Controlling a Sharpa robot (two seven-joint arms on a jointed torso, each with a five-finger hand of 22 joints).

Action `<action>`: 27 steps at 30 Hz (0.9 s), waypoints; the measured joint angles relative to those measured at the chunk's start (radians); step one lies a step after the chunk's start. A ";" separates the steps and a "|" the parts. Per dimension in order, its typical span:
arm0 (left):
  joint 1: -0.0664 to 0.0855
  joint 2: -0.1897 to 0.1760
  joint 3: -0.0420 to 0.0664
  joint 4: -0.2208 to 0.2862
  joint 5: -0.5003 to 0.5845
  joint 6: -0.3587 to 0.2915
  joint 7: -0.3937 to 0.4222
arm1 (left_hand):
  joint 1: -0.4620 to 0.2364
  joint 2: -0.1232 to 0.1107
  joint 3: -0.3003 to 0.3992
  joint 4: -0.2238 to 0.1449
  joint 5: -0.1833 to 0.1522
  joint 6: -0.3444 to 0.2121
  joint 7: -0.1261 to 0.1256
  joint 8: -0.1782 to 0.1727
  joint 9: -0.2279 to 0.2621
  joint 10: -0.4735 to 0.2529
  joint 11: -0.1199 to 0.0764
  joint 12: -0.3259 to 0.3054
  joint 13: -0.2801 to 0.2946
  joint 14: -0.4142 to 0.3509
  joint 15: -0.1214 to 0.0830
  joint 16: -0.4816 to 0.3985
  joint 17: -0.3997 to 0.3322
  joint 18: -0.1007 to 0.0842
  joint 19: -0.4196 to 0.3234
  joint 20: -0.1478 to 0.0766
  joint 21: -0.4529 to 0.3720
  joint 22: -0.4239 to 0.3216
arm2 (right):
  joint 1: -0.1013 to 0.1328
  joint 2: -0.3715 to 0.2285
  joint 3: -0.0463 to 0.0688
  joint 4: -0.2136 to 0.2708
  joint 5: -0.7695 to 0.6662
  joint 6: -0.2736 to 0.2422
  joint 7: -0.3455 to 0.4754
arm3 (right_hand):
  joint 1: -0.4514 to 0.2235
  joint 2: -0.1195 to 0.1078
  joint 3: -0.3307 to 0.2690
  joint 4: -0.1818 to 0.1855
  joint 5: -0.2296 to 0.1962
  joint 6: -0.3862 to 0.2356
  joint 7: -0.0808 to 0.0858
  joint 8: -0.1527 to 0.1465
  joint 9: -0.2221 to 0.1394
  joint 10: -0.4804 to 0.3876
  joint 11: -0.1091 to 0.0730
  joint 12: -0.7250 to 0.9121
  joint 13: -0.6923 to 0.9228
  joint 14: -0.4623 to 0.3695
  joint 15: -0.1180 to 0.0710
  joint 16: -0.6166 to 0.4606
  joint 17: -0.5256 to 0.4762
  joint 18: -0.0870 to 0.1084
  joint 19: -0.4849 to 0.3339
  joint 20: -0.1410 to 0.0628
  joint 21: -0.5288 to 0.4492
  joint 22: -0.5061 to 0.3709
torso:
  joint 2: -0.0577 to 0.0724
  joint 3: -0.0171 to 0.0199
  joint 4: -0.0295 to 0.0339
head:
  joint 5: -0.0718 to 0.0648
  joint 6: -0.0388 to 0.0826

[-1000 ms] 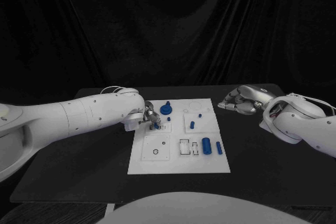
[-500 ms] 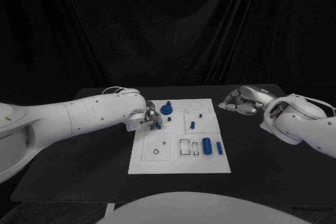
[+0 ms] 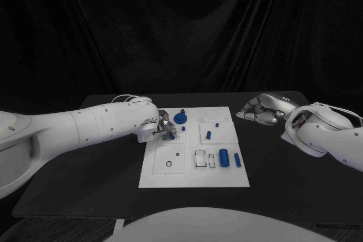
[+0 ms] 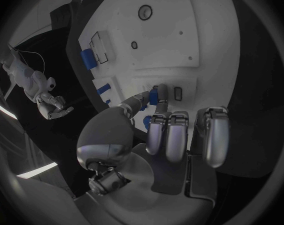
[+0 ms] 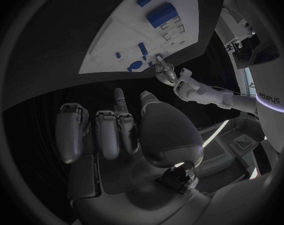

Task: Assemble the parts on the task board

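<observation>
Left wrist view has the left hand (image 4: 157, 135) pinching a small blue part (image 4: 154, 96) over the task board (image 3: 194, 147) mid-desk (image 3: 91, 179). Right hand (image 3: 259, 109) hovers off the board's far right corner — fingers curled in, holding nothing.

I see a big black curtain (image 3: 181, 37) hanging in soft folds across the far side. A black table (image 3: 83, 184) stands in front of it. The room is dark on the left and right.
</observation>
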 measured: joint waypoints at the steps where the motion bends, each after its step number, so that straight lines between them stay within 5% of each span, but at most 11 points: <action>1: 0.000 0.000 0.000 0.000 0.000 0.000 0.000 | 0.000 0.000 0.000 0.000 0.000 -0.001 0.001 0.000 0.000 0.000 0.000 0.000 0.000 0.000 0.000 0.000 0.000 0.000 0.000 0.000 0.000 0.000 | 0.000 0.000 0.000 0.000 0.000 0.000 0.000 | 0.000 0.000 0.000 0.000 0.000 0.000 0.000 0.000 0.000 0.000 0.000 0.000 0.000 0.000 0.000 0.000 0.000 0.000 0.000 0.000 0.000 0.000 | 0.000 0.0000 -0.0001 | 0.000 0.000; 27: -0.006 -0.005 0.001 0.005 0.004 0.003 0.000 | 0.004 0.004 -0.002 0.001 -0.010 -0.003 0.004 -0.004 0.000 0.000 0.000 0.000 0.000 0.000 0.000 0.000 0.000 0.000 0.000 0.000 -0.011 0.000 | -0.005 0.000 0.000 -0.003 0.000 0.001 0.000 | 0.000 0.000 0.000 0.000 0.008 0.000 0.000 0.000 0.000 0.000 0.000 0.000 0.001 0.000 0.000 -0.004 0.000 0.000 0.000 0.000 -0.004 0.000 | 0.000 0.0005 -0.0005 | 0.005 0.000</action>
